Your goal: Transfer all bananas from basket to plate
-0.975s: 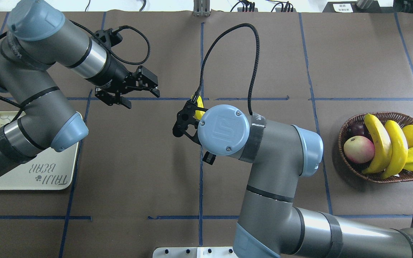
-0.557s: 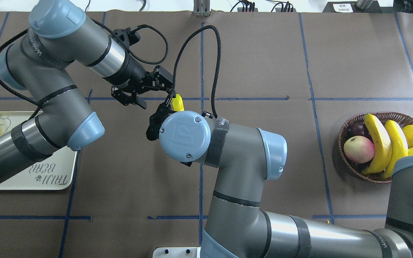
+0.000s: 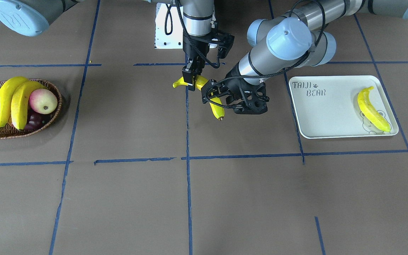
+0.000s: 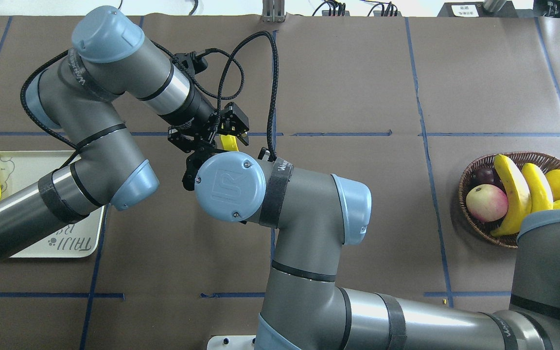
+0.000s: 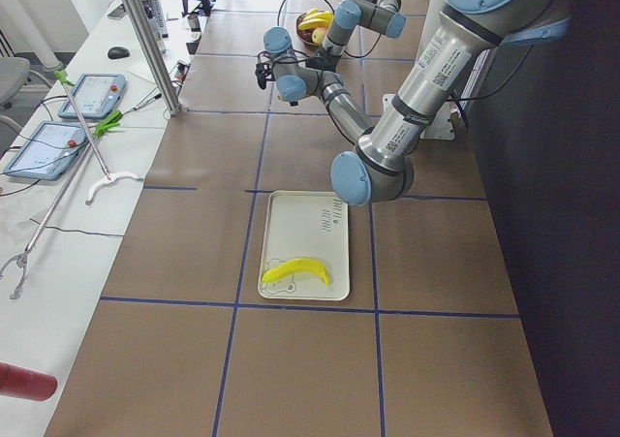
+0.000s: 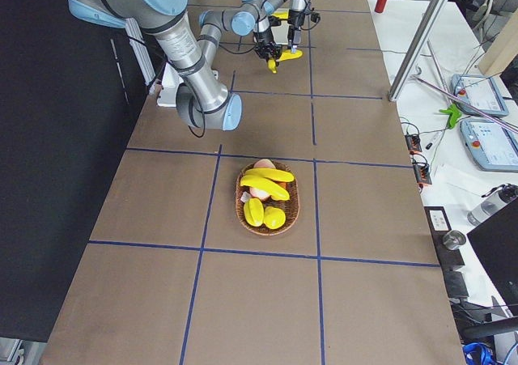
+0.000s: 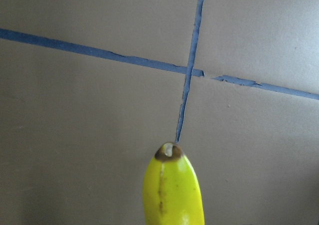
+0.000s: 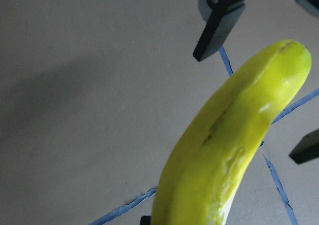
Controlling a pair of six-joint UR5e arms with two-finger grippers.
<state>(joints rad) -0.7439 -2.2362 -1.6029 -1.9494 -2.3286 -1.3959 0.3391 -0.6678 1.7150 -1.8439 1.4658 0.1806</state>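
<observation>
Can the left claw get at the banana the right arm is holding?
Likely yes. The left claw is open, its fingers on either side of the free end of the banana, neither touching it in the right wrist view. The right claw grips the other end, out of the way.

The banana point(image 3: 216, 108) looks smooth and glossy, the basket point(image 3: 46, 123) rough woven wicker, the plate point(image 3: 331, 113) smooth white plastic, the table covering point(image 3: 119, 198) matt brown paper.

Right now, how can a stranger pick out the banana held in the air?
Go to the middle of the table. Above it, the right gripper holds one banana in the air; the others lie in the basket or on the plate.
</observation>
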